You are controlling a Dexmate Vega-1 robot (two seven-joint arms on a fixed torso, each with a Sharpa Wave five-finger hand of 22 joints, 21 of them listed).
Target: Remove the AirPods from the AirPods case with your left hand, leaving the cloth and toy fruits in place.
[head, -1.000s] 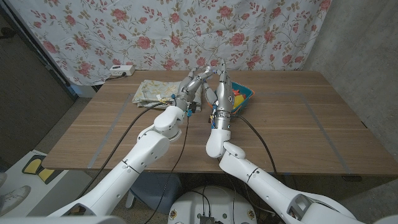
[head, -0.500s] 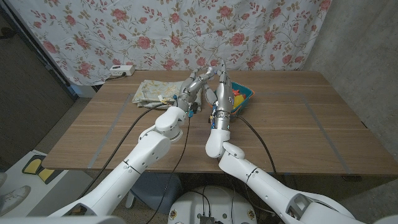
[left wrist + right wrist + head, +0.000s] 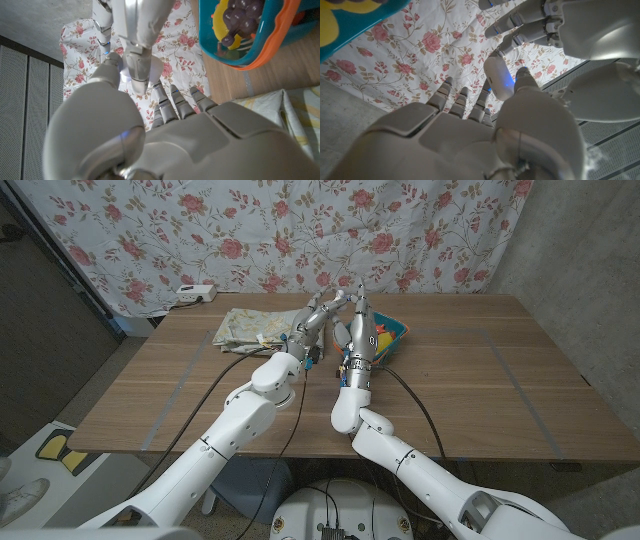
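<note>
- Meeting above the far middle of the wooden table (image 3: 470, 380): left hand (image 3: 318, 317) and right hand (image 3: 358, 320), fingertips close together.
- White case (image 3: 498, 78) upright in left hand, thumb against one side, fingers (image 3: 465, 100) behind it; held.
- Left hand's fingers (image 3: 520, 25) on the case's rounded top, holding it.
- Left hand (image 3: 200, 140) seen from its back, fingers (image 3: 175, 102) extended towards right hand's raised fingers (image 3: 135, 45); white case in its grip.
- Earbuds not made out; lid state cannot tell.
- Blue bowl (image 3: 398, 332) with toy fruits (image 3: 240, 15) just behind right hand, orange rim.
- Folded patterned cloth (image 3: 245, 328) on table beside left hand.
- Flowered curtain (image 3: 300, 230) behind table.
</note>
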